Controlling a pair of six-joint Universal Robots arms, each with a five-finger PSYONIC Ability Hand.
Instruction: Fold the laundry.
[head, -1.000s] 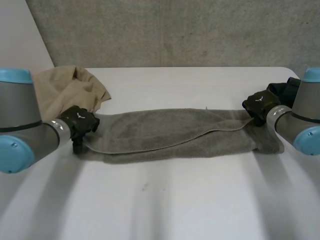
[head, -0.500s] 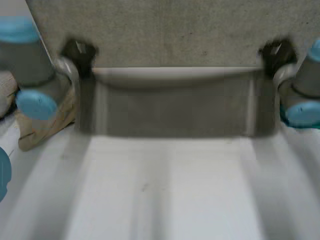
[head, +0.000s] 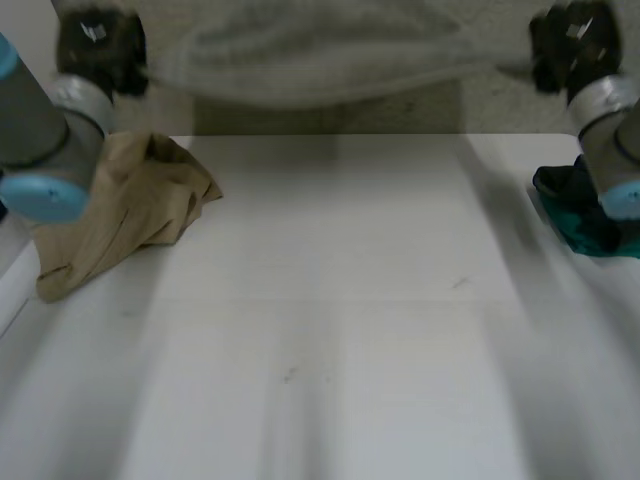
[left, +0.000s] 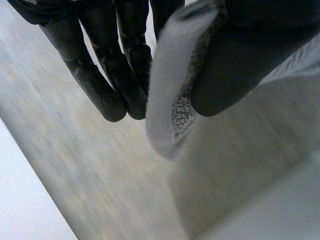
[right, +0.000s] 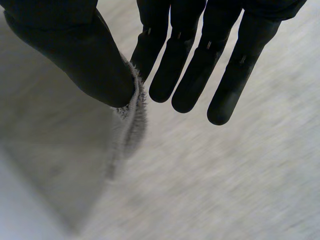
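Backdrop: grey concrete wall (head: 420, 112), white table (head: 330, 260) in front.

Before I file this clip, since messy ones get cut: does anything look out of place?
Nothing is damaged or spilled. The grey towel hangs stretched between the left hand and the right hand, sagging in the middle. A tan cloth lies crumpled beside the left arm, and a teal garment is bunched beside the right arm.

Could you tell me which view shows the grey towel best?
The head view: the grey towel hangs stretched between the left hand and right hand. Each wrist view shows one end pinched against a thumb.
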